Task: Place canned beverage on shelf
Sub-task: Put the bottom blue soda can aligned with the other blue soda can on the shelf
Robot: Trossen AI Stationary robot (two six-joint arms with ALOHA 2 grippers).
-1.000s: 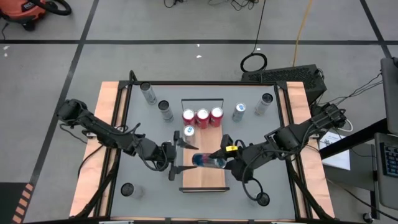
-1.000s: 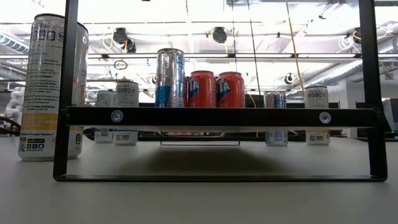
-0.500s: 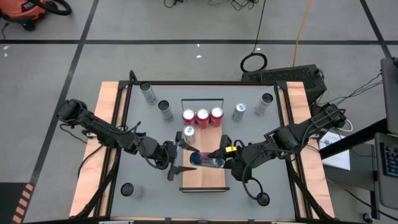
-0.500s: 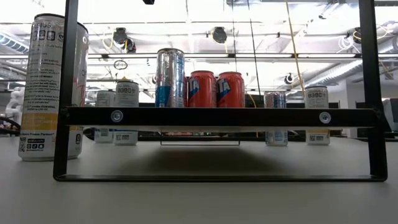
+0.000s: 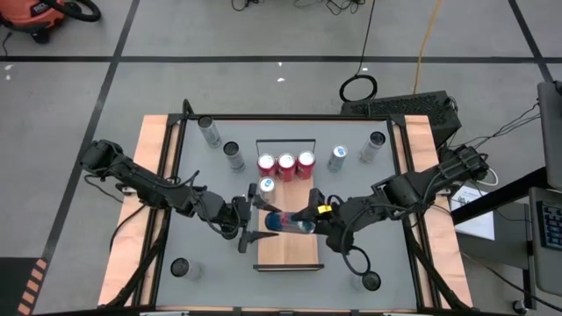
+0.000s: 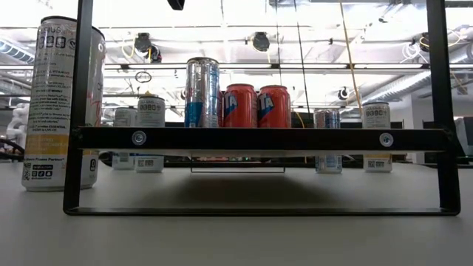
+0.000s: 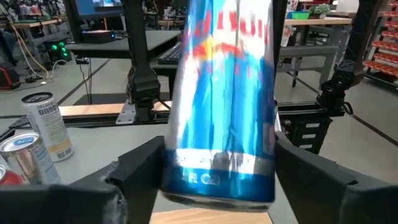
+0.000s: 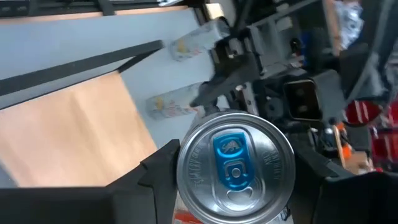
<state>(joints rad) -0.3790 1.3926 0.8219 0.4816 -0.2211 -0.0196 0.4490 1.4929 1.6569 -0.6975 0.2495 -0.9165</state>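
Blue can (image 5: 288, 224) held above middle of shelf (image 5: 285, 250), lying roughly level between both arms. Right tool (image 5: 309, 221) clamped on can near its top end; silver lid with blue tab fills right wrist view (image 8: 235, 165). Left tool (image 5: 255, 221) at can's other end, fingers (image 7: 140, 171) apart on either side of can body (image 7: 224, 99); contact cannot be told. Three red cans (image 5: 286, 164) plus one silver can (image 5: 267, 186) upright at shelf's far end. Other cans scattered on worktop (image 5: 211, 254).

Shelf (image 5: 285, 250): near half bare wood, free. Far end blocked: three red cans (image 5: 286, 165), silver can (image 5: 267, 186). Both grippers w/ blue can (image 5: 290, 224) crowd mid-shelf.
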